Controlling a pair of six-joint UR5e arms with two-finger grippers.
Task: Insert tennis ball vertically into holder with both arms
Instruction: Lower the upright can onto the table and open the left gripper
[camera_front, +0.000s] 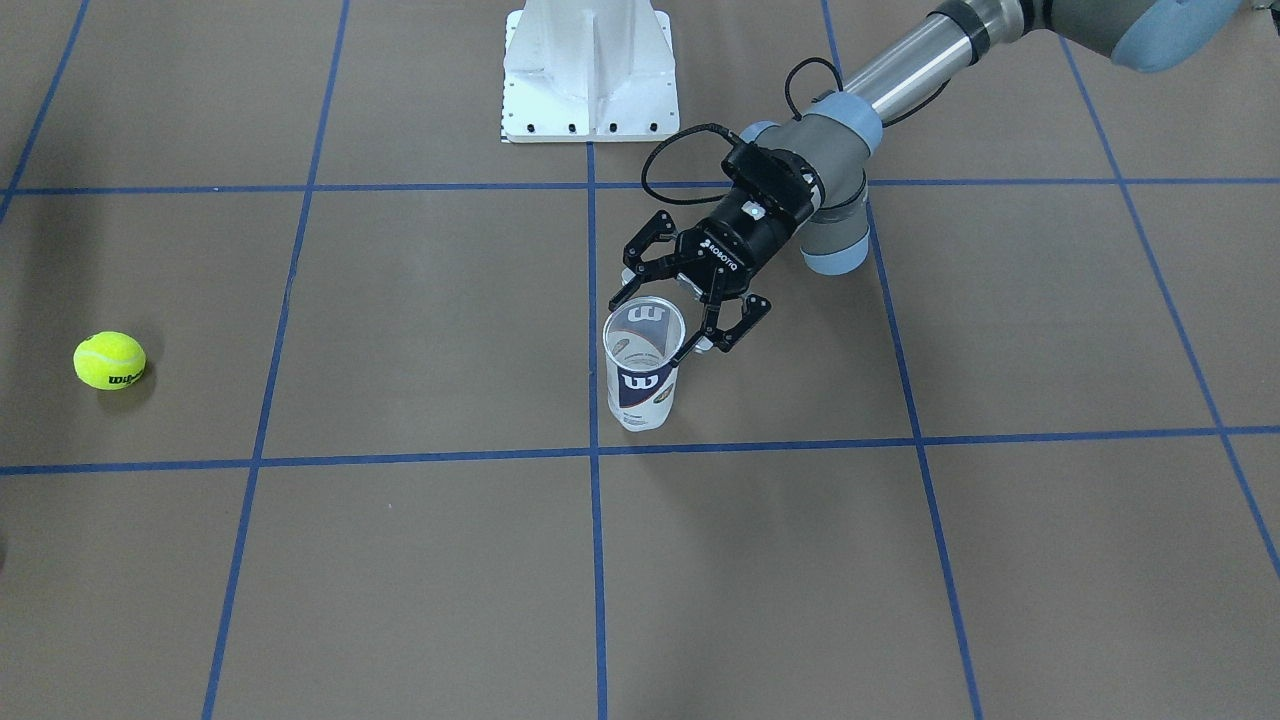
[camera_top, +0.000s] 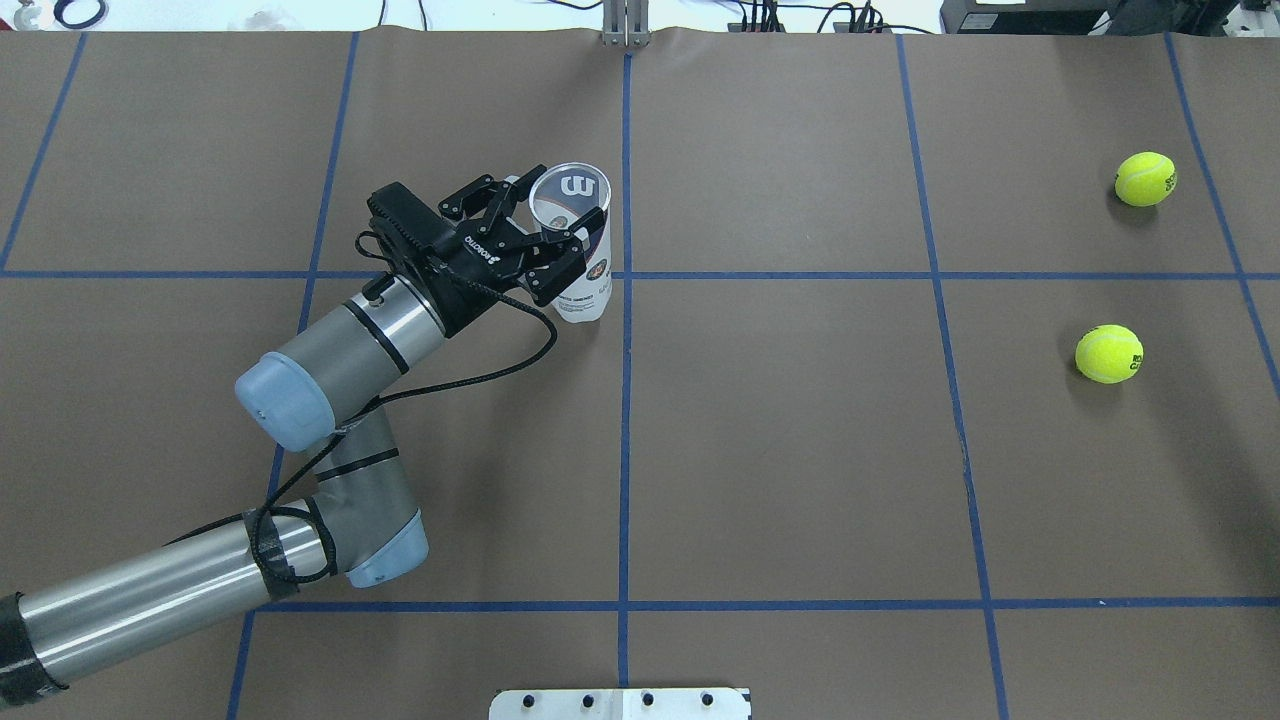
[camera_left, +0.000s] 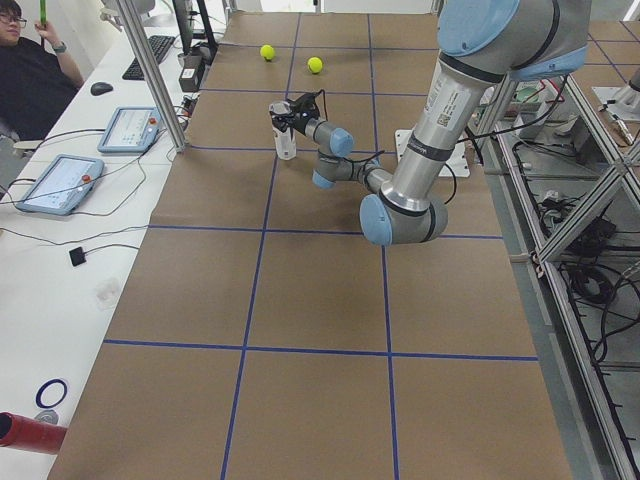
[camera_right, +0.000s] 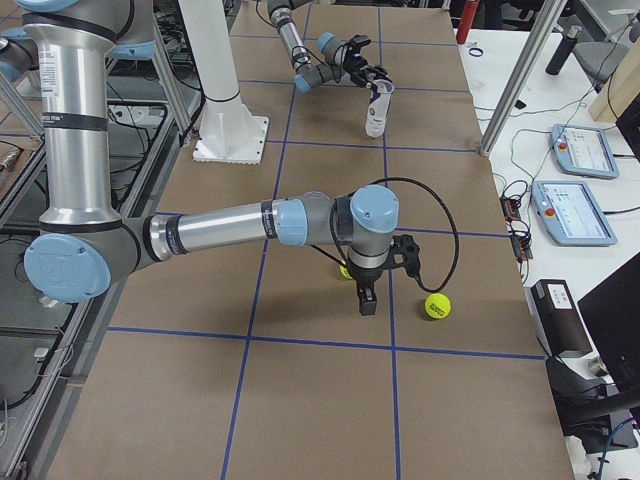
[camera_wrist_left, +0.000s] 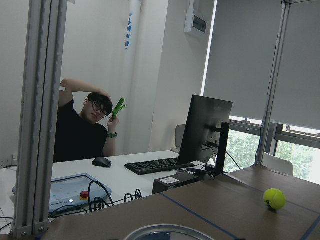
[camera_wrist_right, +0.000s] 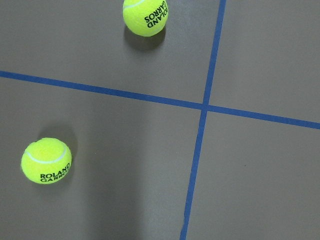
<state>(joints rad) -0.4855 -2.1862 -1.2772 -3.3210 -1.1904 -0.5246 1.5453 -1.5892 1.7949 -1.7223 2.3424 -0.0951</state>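
Note:
The holder (camera_front: 643, 372), a clear can with a navy and white label, stands upright near the table's middle (camera_top: 586, 262). My left gripper (camera_front: 678, 316) holds the can, with a finger on either side of the can's upper part. The can's rim (camera_wrist_left: 160, 232) shows at the bottom of the left wrist view. Two tennis balls (camera_top: 1146, 179) (camera_top: 1109, 353) lie on the far right. My right gripper (camera_right: 366, 302) points down above them, and I cannot tell if it is open or shut. Both balls (camera_wrist_right: 145, 16) (camera_wrist_right: 46, 160) show in the right wrist view.
The white pedestal base (camera_front: 590, 70) stands at the robot's side of the table. Blue tape lines cross the brown table (camera_top: 800, 450). A person (camera_left: 30, 70) sits at a desk beyond the table's far edge, with tablets (camera_right: 580, 150) and cables.

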